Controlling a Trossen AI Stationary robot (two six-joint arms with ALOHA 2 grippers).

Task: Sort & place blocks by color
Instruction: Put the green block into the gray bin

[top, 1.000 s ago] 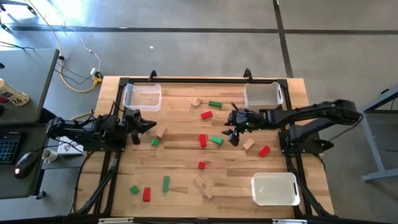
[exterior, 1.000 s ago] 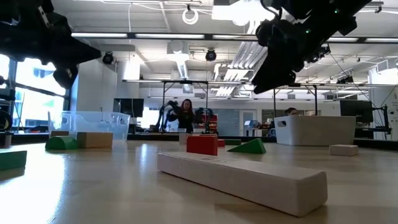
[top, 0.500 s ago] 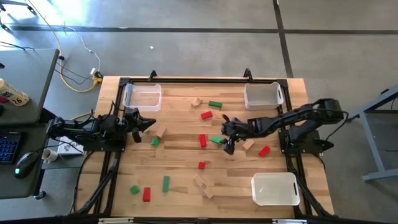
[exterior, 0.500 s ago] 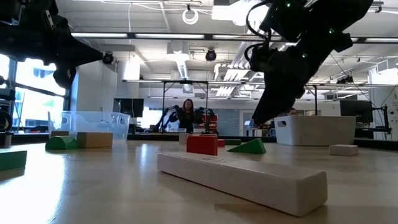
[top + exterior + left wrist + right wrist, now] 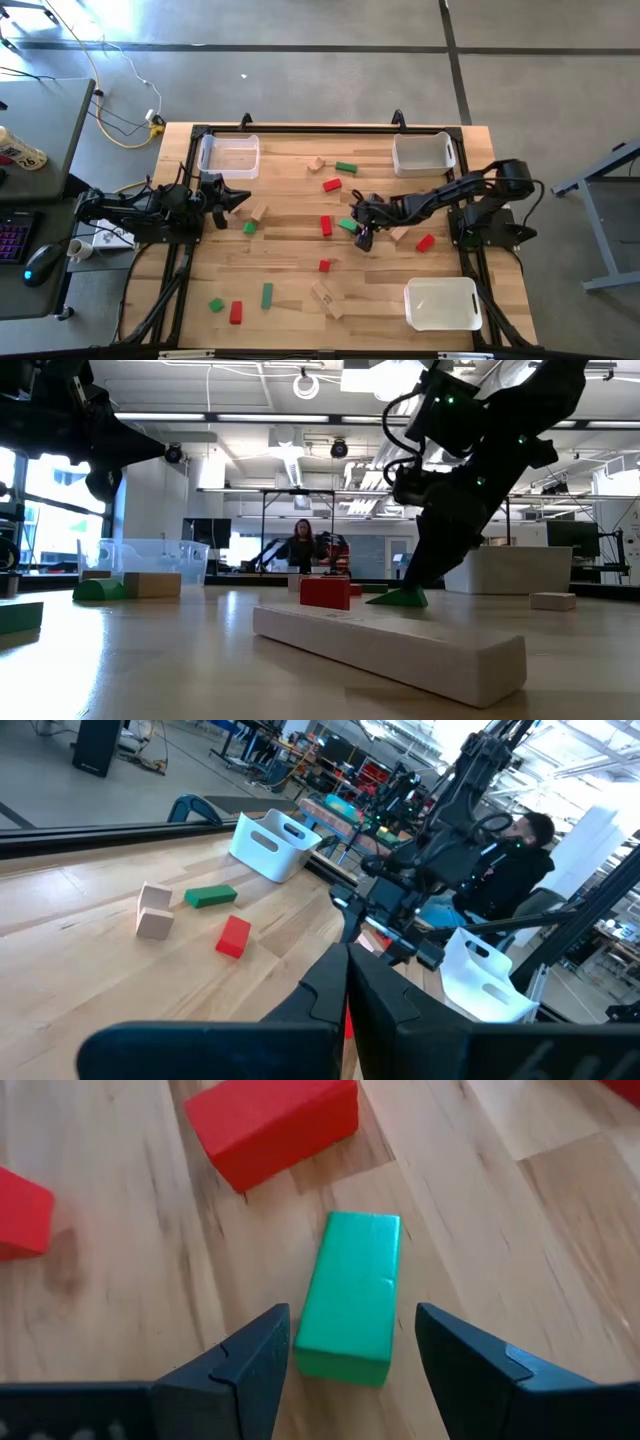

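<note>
Red, green and tan blocks lie scattered on the wooden table (image 5: 290, 250). My right gripper (image 5: 360, 232) is down at the table's middle and open. One finger stands on each side of a short green block (image 5: 350, 1295), which lies flat next to a red block (image 5: 275, 1125). In the low view the right gripper (image 5: 412, 575) reaches down to this green block (image 5: 400, 597). Whether a finger touches it, I cannot tell. My left gripper (image 5: 232, 198) waits shut near the left edge, above a tan block (image 5: 258, 212) and a green block (image 5: 249, 228).
A clear bin stands at the far left (image 5: 229, 155), and white bins at the far right (image 5: 421, 152) and near right (image 5: 442, 302). A tan block (image 5: 399, 232) and a red block (image 5: 425, 242) lie right of the right gripper. More blocks lie near the near edge (image 5: 267, 294). A long tan bar (image 5: 390, 645) fills the low view's foreground.
My right gripper has moved toward the table's left and near edge and come down from above the table. It now stands low around the green block at the middle. The blocks have stayed in place.
</note>
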